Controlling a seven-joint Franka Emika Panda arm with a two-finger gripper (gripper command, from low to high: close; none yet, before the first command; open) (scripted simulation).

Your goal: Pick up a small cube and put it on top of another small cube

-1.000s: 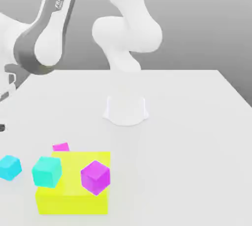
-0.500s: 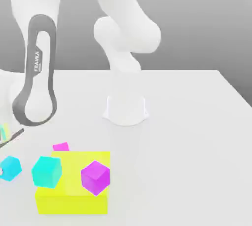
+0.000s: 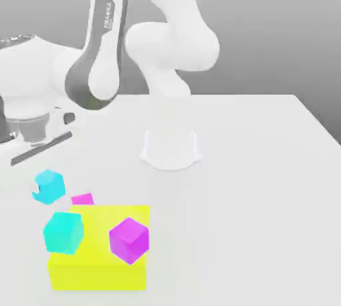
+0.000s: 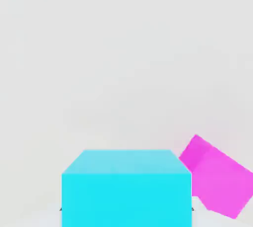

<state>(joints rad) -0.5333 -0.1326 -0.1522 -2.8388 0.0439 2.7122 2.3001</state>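
The small cube (image 3: 50,182), bright cyan, hangs a little above the white table at the exterior view's left. My gripper (image 3: 42,193) is shut on it, reaching down from the hand higher up on that side. In the hand view the small cube (image 4: 126,186) sits close to the camera. A small magenta cube (image 3: 82,199) lies on the table just to the exterior view's right of the held cube and lower; the hand view has this magenta cube (image 4: 216,176) beside the cyan one.
A flat yellow block (image 3: 100,258) lies near the front. A larger teal cube (image 3: 63,232) rests at its left corner and a bigger magenta cube (image 3: 128,239) stands on it. The arm's round white base (image 3: 170,149) stands mid-table.
The arm swung in over the cyan cube, and the gripper went from open to shut on it. The cube has risen off the table and shifted to the exterior view's right.
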